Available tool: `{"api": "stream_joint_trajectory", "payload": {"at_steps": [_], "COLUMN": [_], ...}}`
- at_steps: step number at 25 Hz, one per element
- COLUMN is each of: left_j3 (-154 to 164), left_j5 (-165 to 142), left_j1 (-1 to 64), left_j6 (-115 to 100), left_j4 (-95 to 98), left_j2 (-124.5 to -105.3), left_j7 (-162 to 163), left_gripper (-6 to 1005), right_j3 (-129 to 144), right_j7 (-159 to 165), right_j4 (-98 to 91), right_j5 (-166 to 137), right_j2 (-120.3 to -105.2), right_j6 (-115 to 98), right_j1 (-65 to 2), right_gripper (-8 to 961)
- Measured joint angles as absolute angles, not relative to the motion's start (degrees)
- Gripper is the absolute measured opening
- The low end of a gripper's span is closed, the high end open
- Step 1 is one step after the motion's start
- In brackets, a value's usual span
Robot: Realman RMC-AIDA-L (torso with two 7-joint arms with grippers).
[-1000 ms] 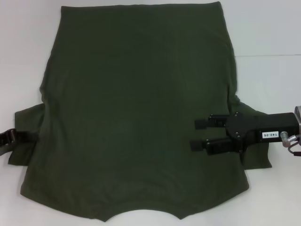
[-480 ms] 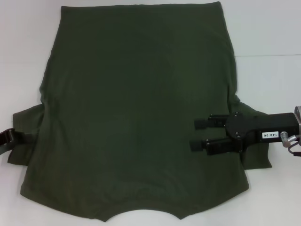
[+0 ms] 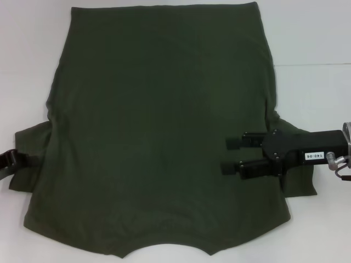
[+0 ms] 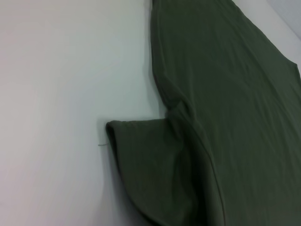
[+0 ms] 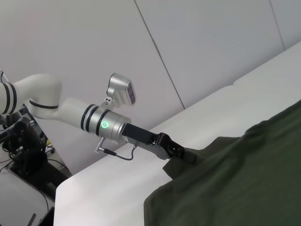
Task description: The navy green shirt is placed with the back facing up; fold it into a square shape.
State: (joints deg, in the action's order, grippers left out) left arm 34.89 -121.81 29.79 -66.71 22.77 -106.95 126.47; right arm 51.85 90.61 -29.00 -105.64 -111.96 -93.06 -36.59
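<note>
Left gripper fingers on shirt sleeve

The head camera is looking steeply down on the whole shirt. The left wrist camera is hovering close over one sleeve, filling the frame's lower middle. The right wrist camera is looking across the table toward the left gripper.

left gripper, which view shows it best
The right wrist view: the left gripper shows whole on its arm, at the shirt's sleeve. The head view catches only part of it at the frame's edge; the left wrist view shows only shirt and table.
</note>
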Motion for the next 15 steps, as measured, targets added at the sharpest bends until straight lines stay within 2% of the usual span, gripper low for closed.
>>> {"api": "stream_joint_trajectory", "payload": {"at_steps": [15], "left_j3": [34.9], "left_j5": [-121.81], "left_j1": [30.02], "left_j6": [-66.71], "left_j4": [22.78], "left_j2": [-106.9], "left_j7": [126.47], "left_gripper": [19], "right_j3": [51.85], "right_j7": [90.78], "right_j4": [-29.0], "right_j5": [-105.64], "right_j2": [-111.96], "right_j6": [-92.93], "right_j1": [-36.91], "right_gripper": [915]}}
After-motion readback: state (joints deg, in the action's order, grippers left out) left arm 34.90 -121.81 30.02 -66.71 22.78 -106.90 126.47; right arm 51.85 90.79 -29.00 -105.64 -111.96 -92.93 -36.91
